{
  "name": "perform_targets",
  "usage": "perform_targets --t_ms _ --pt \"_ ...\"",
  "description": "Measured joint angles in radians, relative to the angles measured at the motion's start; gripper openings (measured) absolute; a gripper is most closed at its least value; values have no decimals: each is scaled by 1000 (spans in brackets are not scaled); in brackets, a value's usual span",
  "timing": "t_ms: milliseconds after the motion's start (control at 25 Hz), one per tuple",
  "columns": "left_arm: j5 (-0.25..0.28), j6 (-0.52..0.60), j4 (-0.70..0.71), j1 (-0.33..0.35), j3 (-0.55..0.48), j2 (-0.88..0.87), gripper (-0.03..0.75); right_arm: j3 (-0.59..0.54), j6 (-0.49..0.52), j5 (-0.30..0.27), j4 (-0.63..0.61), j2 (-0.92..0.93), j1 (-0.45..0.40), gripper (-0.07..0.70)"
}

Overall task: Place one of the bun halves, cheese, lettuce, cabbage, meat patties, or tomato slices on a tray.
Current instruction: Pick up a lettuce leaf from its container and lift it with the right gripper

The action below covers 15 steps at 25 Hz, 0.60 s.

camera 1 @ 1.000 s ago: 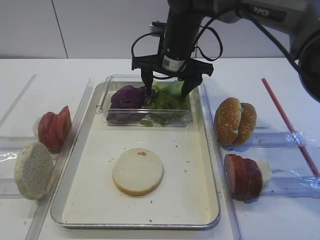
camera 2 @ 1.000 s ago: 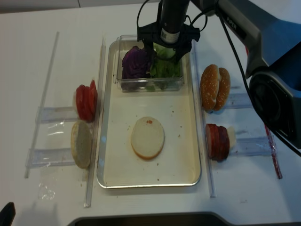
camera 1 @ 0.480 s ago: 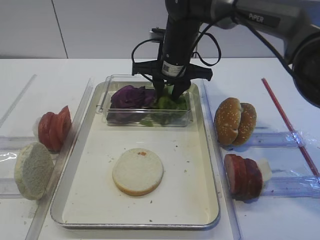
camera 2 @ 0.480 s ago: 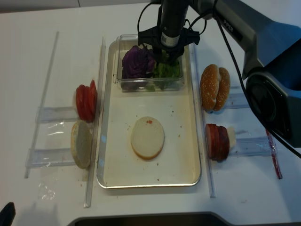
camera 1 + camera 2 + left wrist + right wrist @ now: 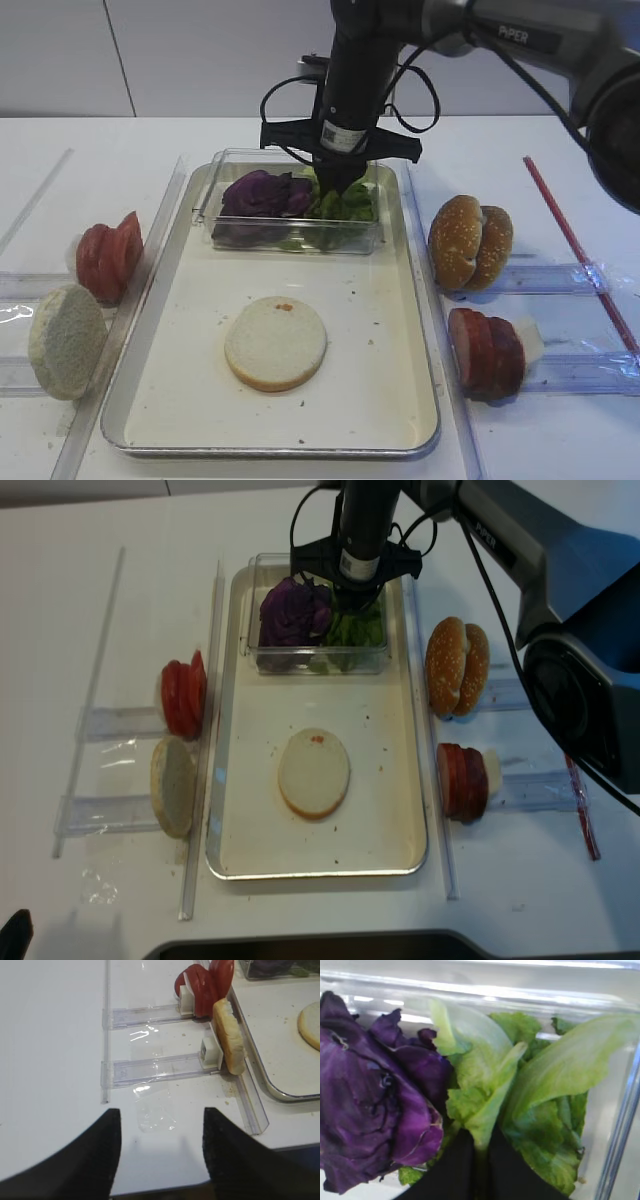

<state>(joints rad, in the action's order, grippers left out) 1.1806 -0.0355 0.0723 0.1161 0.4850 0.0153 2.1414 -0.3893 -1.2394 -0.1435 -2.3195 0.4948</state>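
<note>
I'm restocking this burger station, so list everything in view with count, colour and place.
tray: one, silver, centre.
bun half: one, pale, lying on the tray.
clear box: one, at the tray's far end.
purple cabbage: one bunch, box's left side.
lettuce: green leaves, box's right side.
tomato slices: red stack, left.
pale bun half: one, left front.
sesame buns: two, golden, right.
meat patties: dark red stack, right front.
right hand: shut on lettuce.
left hand: open, above bare table.
</note>
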Motion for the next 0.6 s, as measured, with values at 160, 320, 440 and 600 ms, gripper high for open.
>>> perform_targets --t_ms 160,320,440,600 --pt "0 0 0 0 0 0 355 0 0 0 -2 19 0 46" --pt "0 0 0 0 0 0 355 2 0 0 -8 50 0 45" --pt "0 0 0 0 0 0 355 2 0 0 -11 64 0 44" --pt "0 0 0 0 0 0 355 2 2 0 -11 92 0 44"
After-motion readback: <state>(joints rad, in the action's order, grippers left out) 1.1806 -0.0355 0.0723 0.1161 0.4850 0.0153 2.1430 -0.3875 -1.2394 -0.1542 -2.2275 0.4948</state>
